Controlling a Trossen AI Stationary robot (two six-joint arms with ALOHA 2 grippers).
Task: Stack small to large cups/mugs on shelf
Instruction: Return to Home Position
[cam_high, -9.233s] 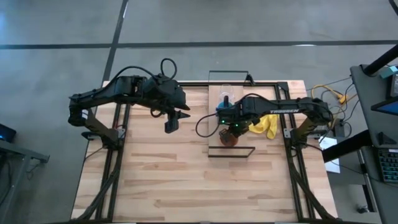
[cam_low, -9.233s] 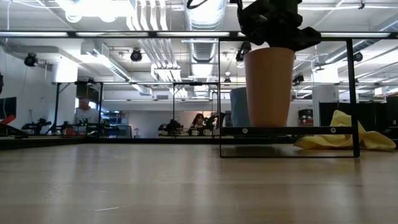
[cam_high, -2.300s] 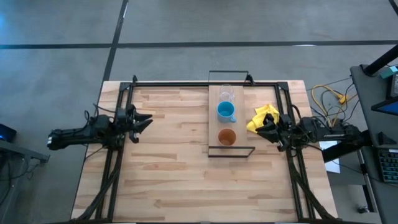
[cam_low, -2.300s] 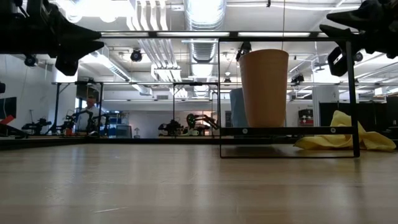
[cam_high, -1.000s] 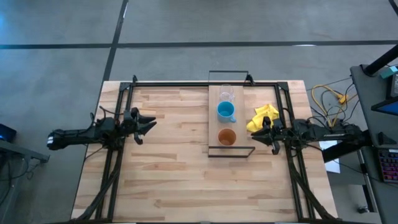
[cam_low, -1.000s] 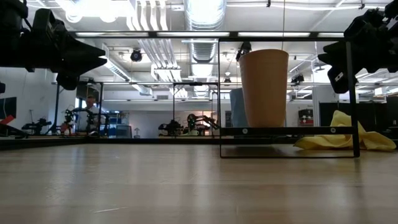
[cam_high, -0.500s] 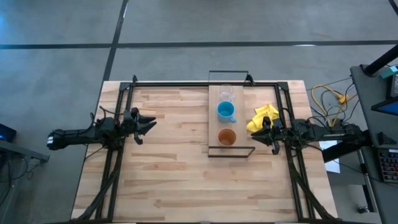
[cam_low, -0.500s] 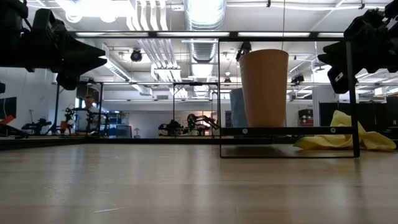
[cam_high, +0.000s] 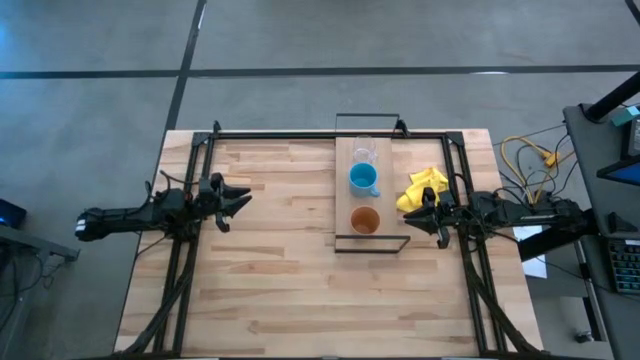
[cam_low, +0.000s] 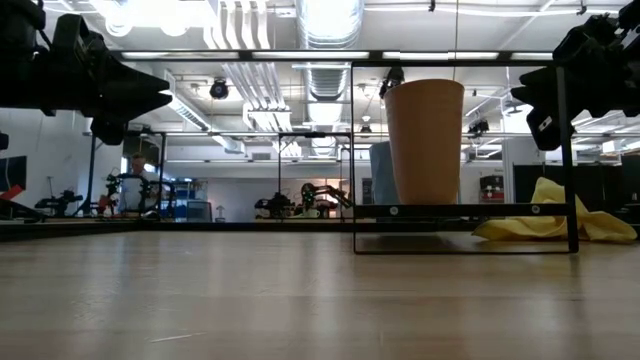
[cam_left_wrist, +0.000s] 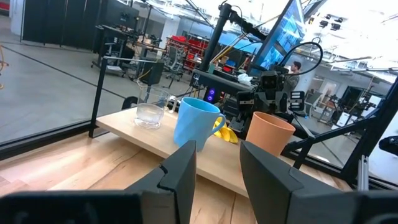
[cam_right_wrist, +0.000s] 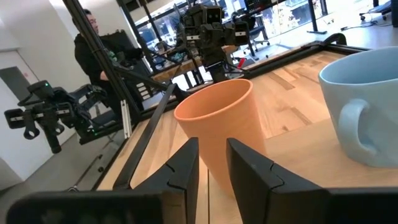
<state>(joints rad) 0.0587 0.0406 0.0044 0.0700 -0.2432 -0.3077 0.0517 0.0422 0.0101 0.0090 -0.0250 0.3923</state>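
Note:
Three vessels stand in a row on the narrow light-wood shelf (cam_high: 347, 186) with its black wire frame. The clear glass cup (cam_high: 364, 152) is farthest, the light-blue mug (cam_high: 362, 179) in the middle and the brown-orange cup (cam_high: 365, 220) nearest, each upright on its base. In the low view the brown-orange cup (cam_low: 425, 140) hides most of the blue mug (cam_low: 381, 172). My left gripper (cam_high: 238, 197) hovers open near the table's left edge, pointing at the shelf. My right gripper (cam_high: 425, 213) hovers open just right of the shelf, its fingers level with the brown-orange cup (cam_right_wrist: 221, 124).
A crumpled yellow cloth (cam_high: 421, 189) lies on the table between the shelf and my right arm. The shelf's wire frame (cam_low: 461, 63) rises above the cups. A black metal frame (cam_high: 300, 134) borders the table's far side. A person (cam_right_wrist: 93, 37) shows in the room beyond.

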